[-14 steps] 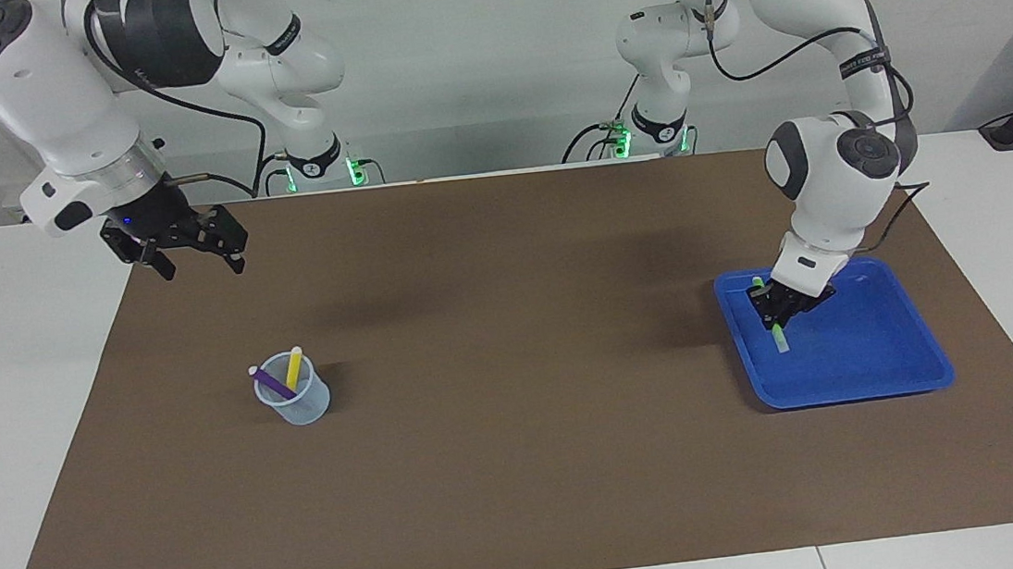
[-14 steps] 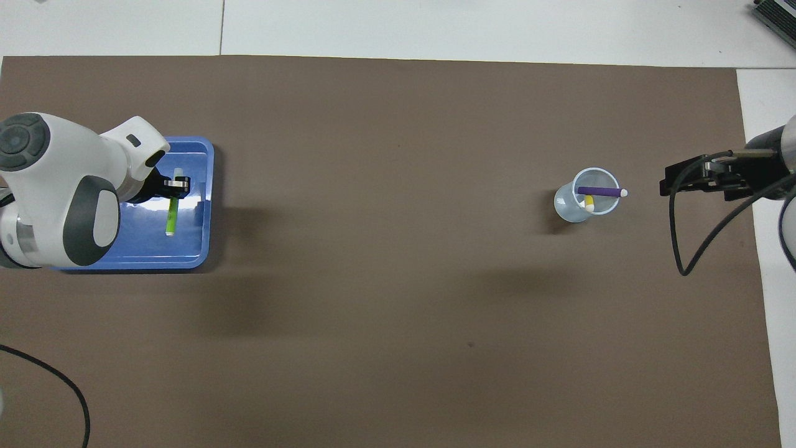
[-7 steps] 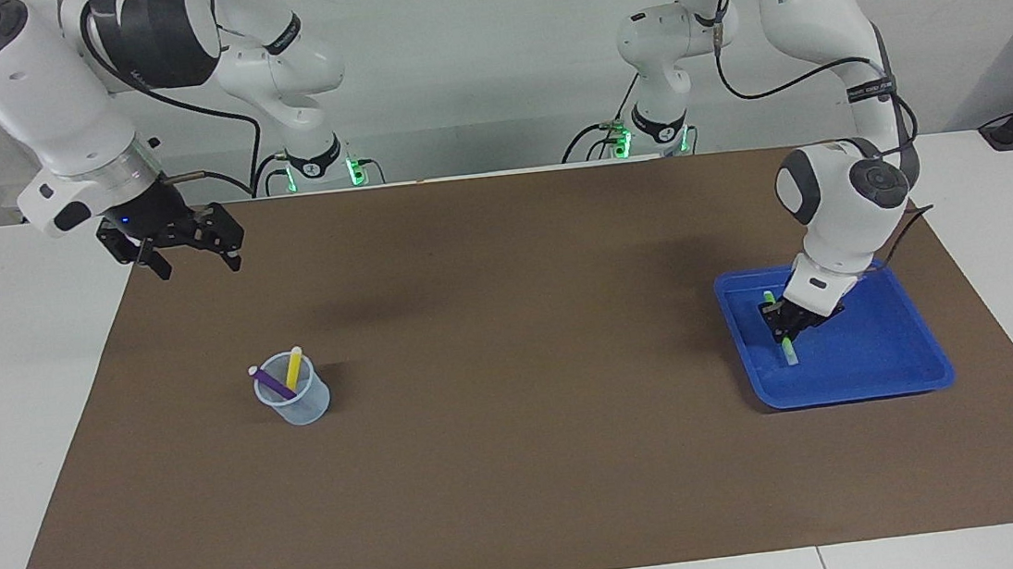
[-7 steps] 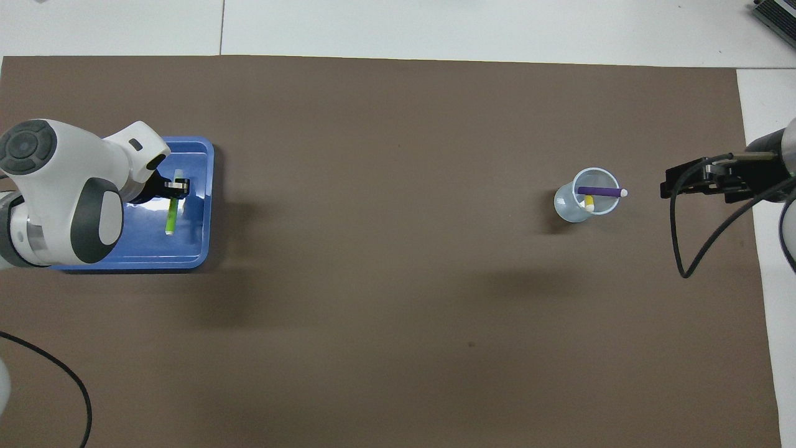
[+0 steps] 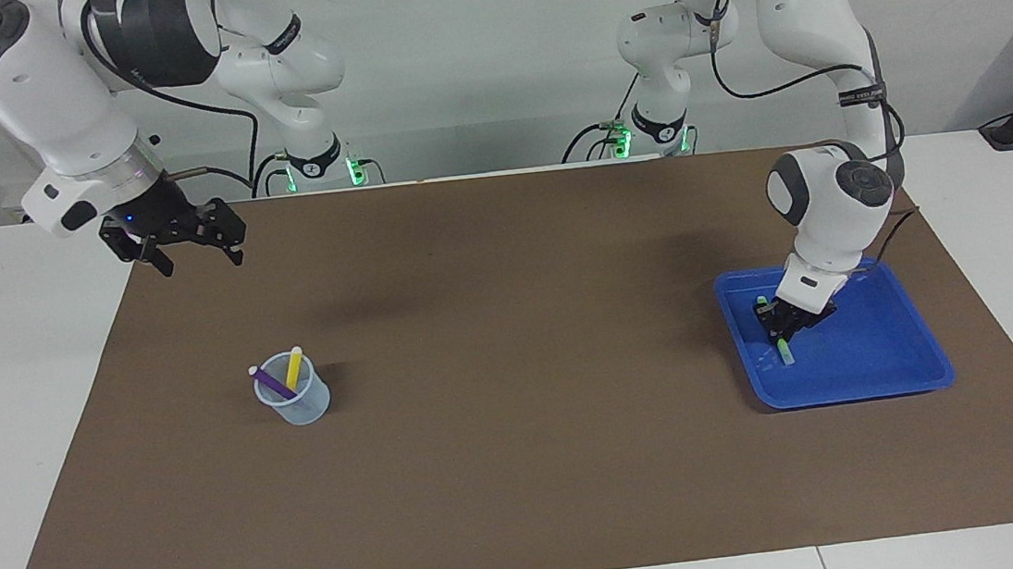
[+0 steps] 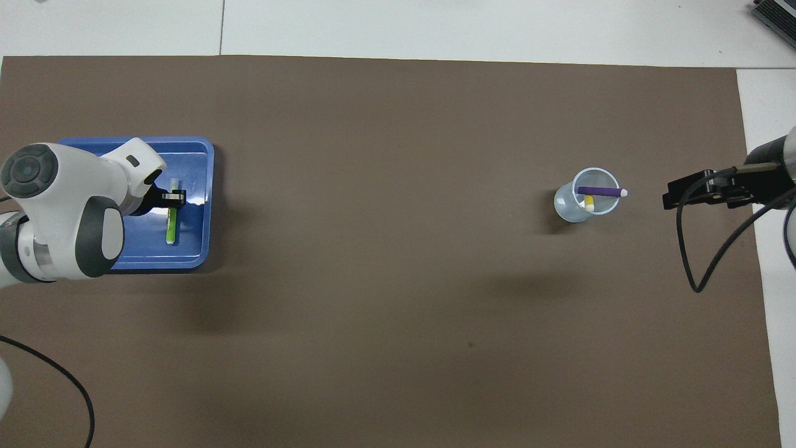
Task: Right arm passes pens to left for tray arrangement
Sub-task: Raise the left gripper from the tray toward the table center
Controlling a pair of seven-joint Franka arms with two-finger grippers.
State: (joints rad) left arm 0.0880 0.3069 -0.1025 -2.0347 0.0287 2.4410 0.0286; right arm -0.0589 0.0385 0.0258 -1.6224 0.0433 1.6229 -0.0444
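Facing view: the green pen [image 5: 783,349] is lowered into the tray [image 5: 885,359] by the left gripper [image 5: 785,325], apparently clenched on it; the right gripper [image 5: 187,250], fingers spread, waits well apart from the tray

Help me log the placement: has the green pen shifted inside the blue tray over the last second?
Yes. In the overhead view the green pen now lies slightly lower in the tray, nearer the robots, with the left gripper at it.

text: none legible | arm bands [image 5: 861,92]: possibly lettering, unreadable
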